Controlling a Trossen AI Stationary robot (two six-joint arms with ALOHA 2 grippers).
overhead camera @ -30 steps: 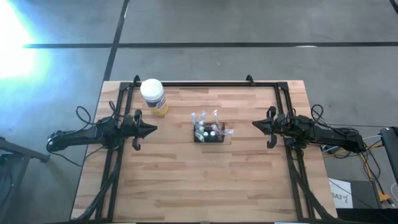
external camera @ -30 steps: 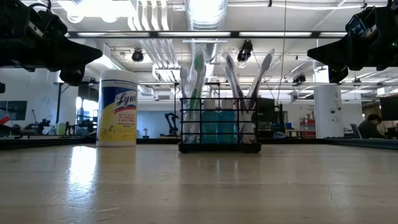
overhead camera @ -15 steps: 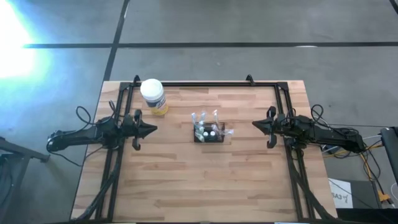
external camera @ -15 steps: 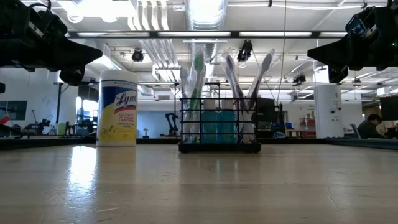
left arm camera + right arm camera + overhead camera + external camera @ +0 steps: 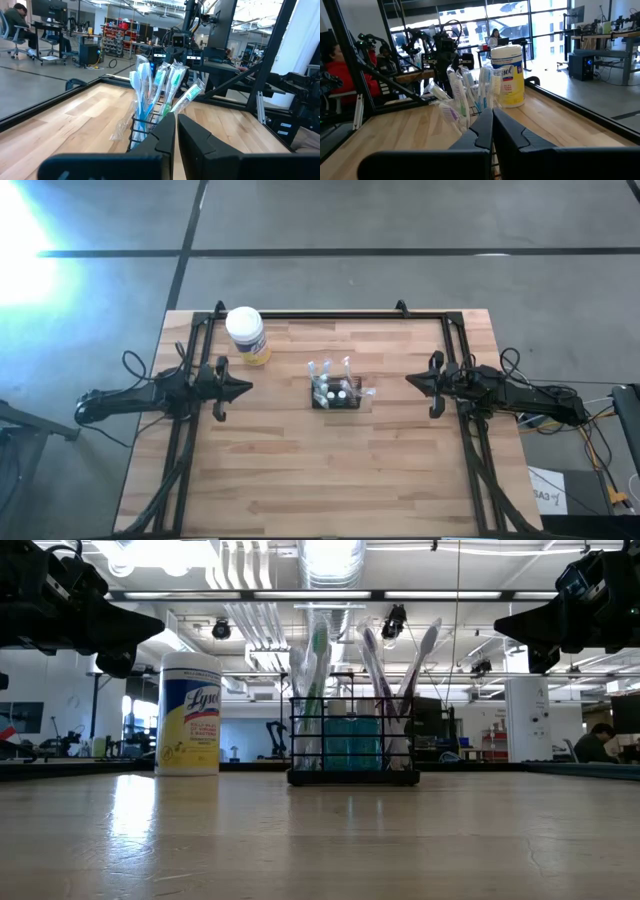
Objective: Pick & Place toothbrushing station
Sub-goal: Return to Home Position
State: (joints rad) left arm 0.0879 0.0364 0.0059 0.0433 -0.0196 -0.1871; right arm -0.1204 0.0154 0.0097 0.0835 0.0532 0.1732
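Observation:
The toothbrushing station (image 5: 337, 394) is a small black wire holder standing on its base at the middle of the wooden table, with several wrapped toothbrushes (image 5: 318, 670) upright in it; it also shows as the holder (image 5: 353, 741) in the low view. My left gripper (image 5: 248, 389) hovers shut at the table's left side, pointing level toward the holder. My right gripper (image 5: 408, 380) hovers shut at the right side, also level and facing the holder. Both stand well clear of it, as the left wrist view (image 5: 175, 131) and right wrist view (image 5: 492, 125) show.
A round white-lidded wipes canister (image 5: 246, 333) with a yellow label stands at the far left of the table. A black frame (image 5: 330, 314) runs along the far edge and down both sides. People sit at desks in the room beyond (image 5: 496, 36).

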